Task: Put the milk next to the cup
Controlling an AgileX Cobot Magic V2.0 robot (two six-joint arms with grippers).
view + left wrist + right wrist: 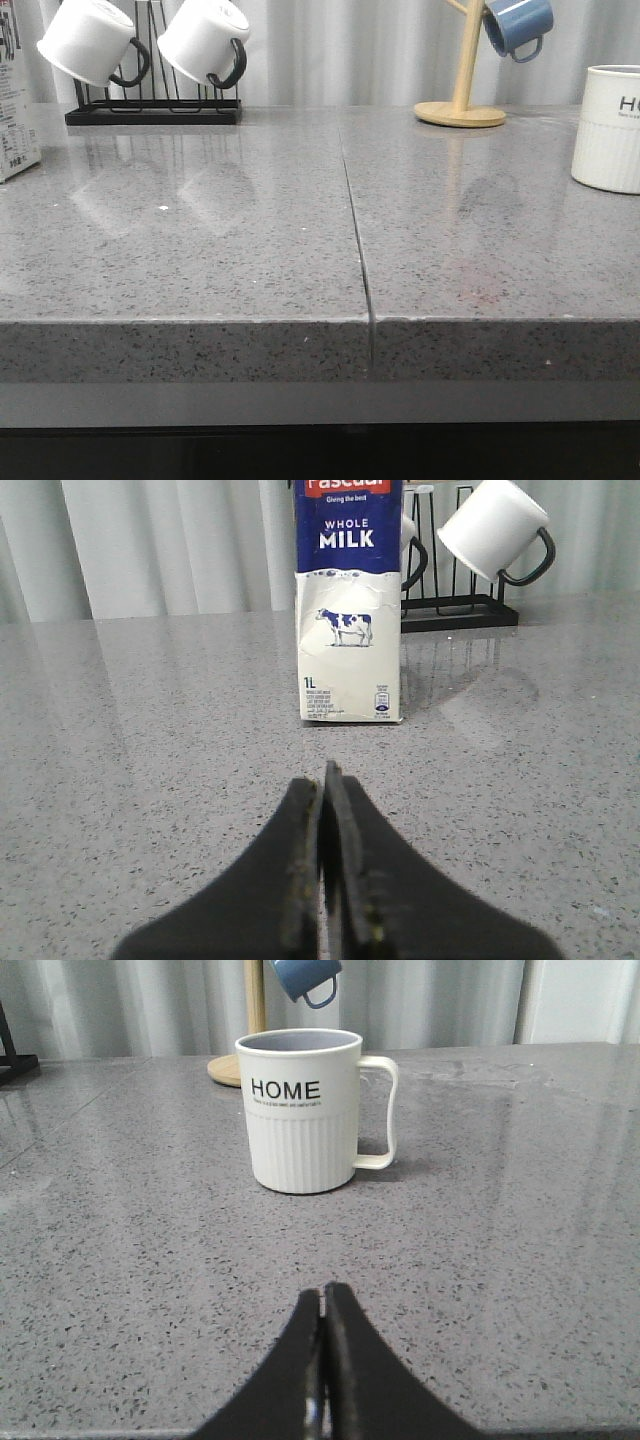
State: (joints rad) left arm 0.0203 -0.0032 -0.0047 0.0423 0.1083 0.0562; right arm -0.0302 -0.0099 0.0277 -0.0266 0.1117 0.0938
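A: What does the counter (pixel 250 260) look like?

B: Grey speckled stone, glossy enough to mirror the things on it. A dark seam (pixel 357 240) runs from back to front through its middle. Pale pleated curtains (pixel 340 50) hang behind it.

A: Where is the milk (pixel 349 600)?

B: Upright at the far left edge of the front view, only a sliver of it showing there. The left wrist view has it straight ahead of the left gripper (pixel 325 780), with bare stone between the two.

A: And the cup (pixel 303 1110)?

B: Upright at the far right, cut by the frame edge in the front view, well apart from the carton. The right gripper (pixel 323 1305) faces it, not touching.

A: How do the jaws stand?

B: Both pairs are pressed together, with nothing between them.

A: Anything else on the surface?

B: At the back left, a black wire rack (pixel 152 110) holds two white mugs (pixel 204 40) with black handles, tilted. At the back right, a wooden mug tree (pixel 462 95) carries a blue mug (pixel 517 25). Neither arm shows in the front view.
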